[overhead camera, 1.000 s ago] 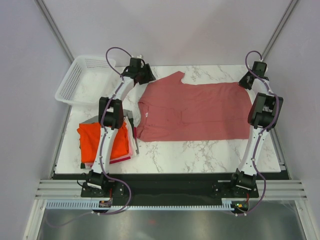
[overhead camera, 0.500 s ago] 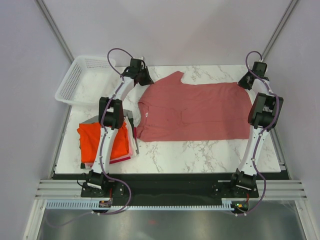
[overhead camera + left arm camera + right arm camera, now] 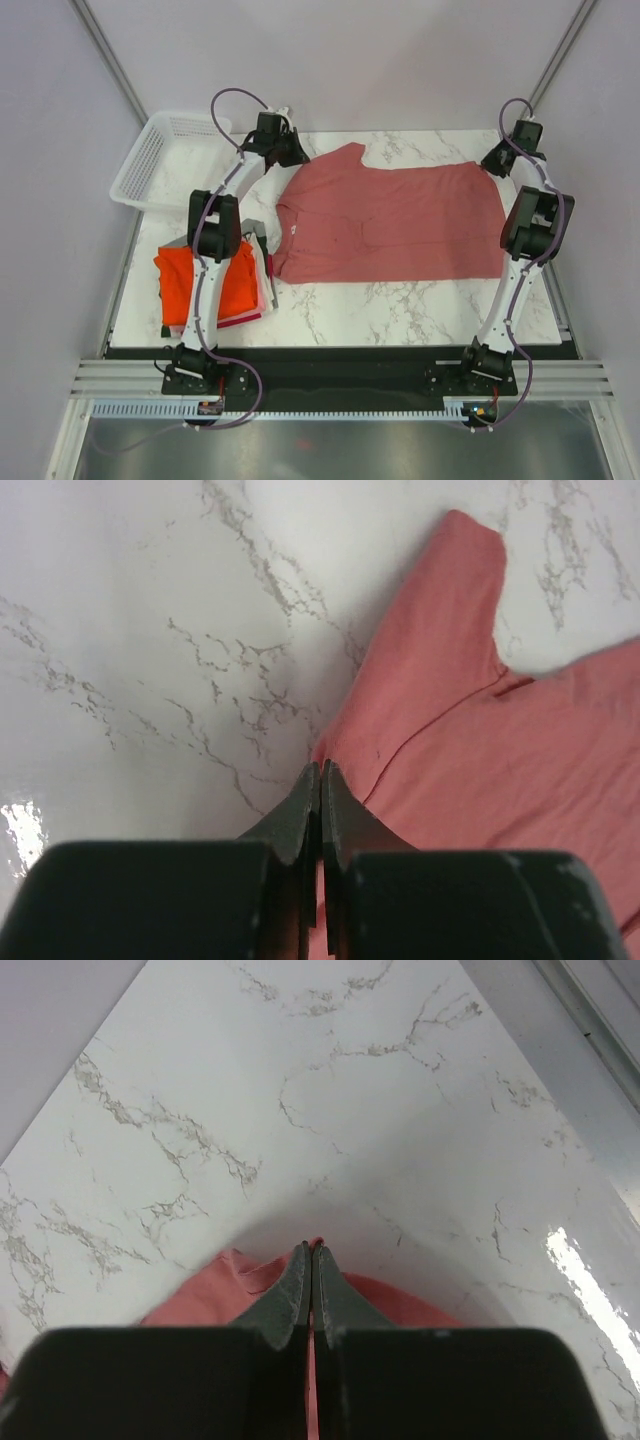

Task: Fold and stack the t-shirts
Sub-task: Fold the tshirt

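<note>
A dusty pinkish-red t-shirt (image 3: 390, 222) lies spread flat on the marble table (image 3: 400, 300), its collar to the left. My left gripper (image 3: 297, 158) is at its far left corner beside the sleeve. In the left wrist view the left gripper (image 3: 320, 768) is shut on the shirt's edge (image 3: 480, 740), with cloth showing between the fingers. My right gripper (image 3: 492, 167) is at the far right corner. In the right wrist view the right gripper (image 3: 312, 1247) is shut on a pinched-up fold of the shirt (image 3: 200, 1300). A stack of folded t-shirts (image 3: 205, 285), orange-red on top, sits at the left.
A white mesh basket (image 3: 165, 160) stands at the far left corner of the table. The folded stack lies under the left arm's forearm. Bare marble shows in front of the spread shirt and behind it. Metal frame rails border the table on the right.
My left gripper has shut on the shirt's far left edge. Both arms' elbows have shifted slightly outward. The shirt lies as before.
</note>
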Controlling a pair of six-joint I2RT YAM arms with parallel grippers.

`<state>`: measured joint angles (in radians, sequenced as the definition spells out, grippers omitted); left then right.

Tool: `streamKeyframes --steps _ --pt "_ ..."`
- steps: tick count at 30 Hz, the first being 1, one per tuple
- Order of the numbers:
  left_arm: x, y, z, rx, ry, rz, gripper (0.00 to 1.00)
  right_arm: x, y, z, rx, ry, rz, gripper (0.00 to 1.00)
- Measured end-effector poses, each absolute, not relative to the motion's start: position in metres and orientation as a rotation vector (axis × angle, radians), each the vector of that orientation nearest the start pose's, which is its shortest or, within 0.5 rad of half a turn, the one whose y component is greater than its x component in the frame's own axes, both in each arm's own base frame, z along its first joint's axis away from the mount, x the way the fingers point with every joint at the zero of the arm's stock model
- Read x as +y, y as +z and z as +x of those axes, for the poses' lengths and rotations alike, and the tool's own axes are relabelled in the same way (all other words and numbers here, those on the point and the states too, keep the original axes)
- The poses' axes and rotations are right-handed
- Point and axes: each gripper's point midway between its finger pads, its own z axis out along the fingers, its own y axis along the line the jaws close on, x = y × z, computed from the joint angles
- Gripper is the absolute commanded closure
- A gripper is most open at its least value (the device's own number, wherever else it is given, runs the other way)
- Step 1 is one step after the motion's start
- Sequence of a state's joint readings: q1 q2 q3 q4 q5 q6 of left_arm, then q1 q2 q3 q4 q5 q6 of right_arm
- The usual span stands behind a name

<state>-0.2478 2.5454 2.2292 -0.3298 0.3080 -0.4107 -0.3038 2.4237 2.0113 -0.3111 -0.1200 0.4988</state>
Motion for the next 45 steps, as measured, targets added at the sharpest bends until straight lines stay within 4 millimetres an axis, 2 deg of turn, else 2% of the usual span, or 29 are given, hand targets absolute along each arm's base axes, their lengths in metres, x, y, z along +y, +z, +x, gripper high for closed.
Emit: streamKeyframes --steps 7,15,21,31,37,45 --pt "-0.236 0.107 0.602 2.212 -0.685 0.072 0.98 -0.160 0.064 0.600 2.111 0.265 0.920 1.00" --pt "-0.237 0.124 0.576 2.167 -0.664 0.140 0.98 -0.183 0.085 0.581 2.061 0.268 0.994 1.00" --pt "-0.233 0.128 0.558 2.135 -0.617 0.191 0.98 -0.181 0.103 0.566 2.042 0.276 1.003 1.00" --pt "-0.225 0.157 0.522 2.023 -0.542 0.246 0.98 -0.177 0.102 0.525 2.048 0.286 1.069 1.00" --pt "-0.226 0.153 0.506 2.000 -0.510 0.265 0.98 -0.186 0.116 0.501 1.998 0.281 1.107 1.00" --pt "-0.215 0.125 0.483 2.025 -0.464 0.256 0.98 -0.191 0.115 0.476 1.971 0.279 1.160 1.00"
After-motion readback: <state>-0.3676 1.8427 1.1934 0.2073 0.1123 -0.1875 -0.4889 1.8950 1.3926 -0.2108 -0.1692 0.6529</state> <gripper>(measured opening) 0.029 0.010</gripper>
